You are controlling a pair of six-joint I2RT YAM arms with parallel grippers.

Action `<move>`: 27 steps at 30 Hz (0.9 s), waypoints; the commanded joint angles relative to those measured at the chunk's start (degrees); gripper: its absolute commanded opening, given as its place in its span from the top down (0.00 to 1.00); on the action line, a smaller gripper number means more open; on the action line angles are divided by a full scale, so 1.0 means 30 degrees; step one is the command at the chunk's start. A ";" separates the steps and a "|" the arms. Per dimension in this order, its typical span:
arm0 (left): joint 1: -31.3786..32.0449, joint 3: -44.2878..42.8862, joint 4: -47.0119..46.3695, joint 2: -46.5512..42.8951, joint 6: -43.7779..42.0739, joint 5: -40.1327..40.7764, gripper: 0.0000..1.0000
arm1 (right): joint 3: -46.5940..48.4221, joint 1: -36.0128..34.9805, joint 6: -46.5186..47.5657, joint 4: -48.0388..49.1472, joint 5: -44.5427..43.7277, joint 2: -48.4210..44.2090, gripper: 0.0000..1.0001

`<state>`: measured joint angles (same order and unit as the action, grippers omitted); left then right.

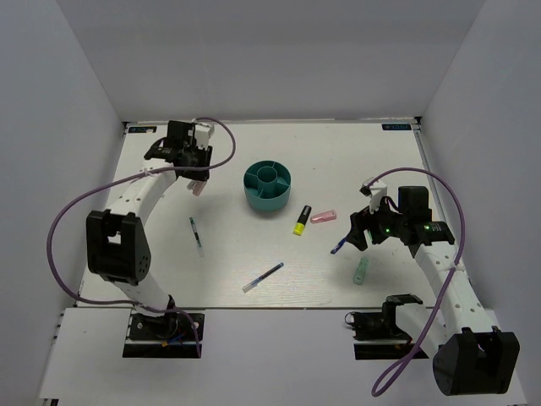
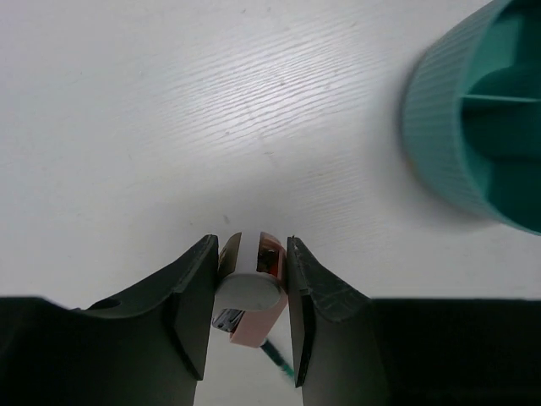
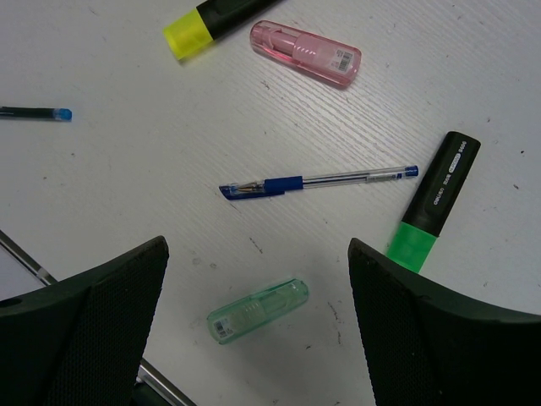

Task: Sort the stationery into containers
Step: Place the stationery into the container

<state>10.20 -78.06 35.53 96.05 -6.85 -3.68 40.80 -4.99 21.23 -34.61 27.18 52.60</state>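
White tabletop [image 1: 237, 161], pale walls. Left gripper [image 2: 251, 254] is clamped on one pink piece [image 2: 258, 326], upper left of the top view, near one teal organiser [image 1: 256, 200]. Right gripper [image 3: 255, 249] gapes wide, empty, above one blue pen [image 3: 321, 181], one mint piece [image 3: 258, 310] and one green marker [image 3: 431, 203]. Further up lie one yellow highlighter [image 3: 190, 32] and a second pink piece [image 3: 306, 53].

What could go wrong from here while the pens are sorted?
The left gripper holds the pink piece, not yet over the teal organiser; it could slip or hit the wall. The right gripper hangs open above the blue pen, with the mint piece and green marker close; it may knock those.
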 commanded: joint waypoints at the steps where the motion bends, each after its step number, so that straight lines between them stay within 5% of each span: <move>1: 0.0115 -0.0292 -0.0648 -0.2391 0.2135 -0.2458 0.99 | 0.0200 -0.0005 -0.0017 0.0081 0.0257 -0.0043 0.12; 3: 0.0407 0.0091 -0.1787 -0.2777 0.3190 -0.3568 0.99 | 0.0229 -0.0006 0.0012 -0.0006 0.0403 -0.0042 0.12; 11: 0.1491 0.2934 -0.7326 -0.4801 0.6499 -0.7851 0.99 | 0.0317 -0.0063 -0.0076 -0.0123 0.0725 0.0045 0.38; 27: 0.3017 0.4777 -1.4534 -0.2340 0.9607 -0.7796 0.99 | 0.0200 -0.0005 -0.0105 0.0023 0.0316 0.0426 0.38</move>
<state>19.05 -65.32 -0.49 89.17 19.51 -26.20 40.80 -4.99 21.19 -34.65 27.79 53.69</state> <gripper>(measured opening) 0.458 0.625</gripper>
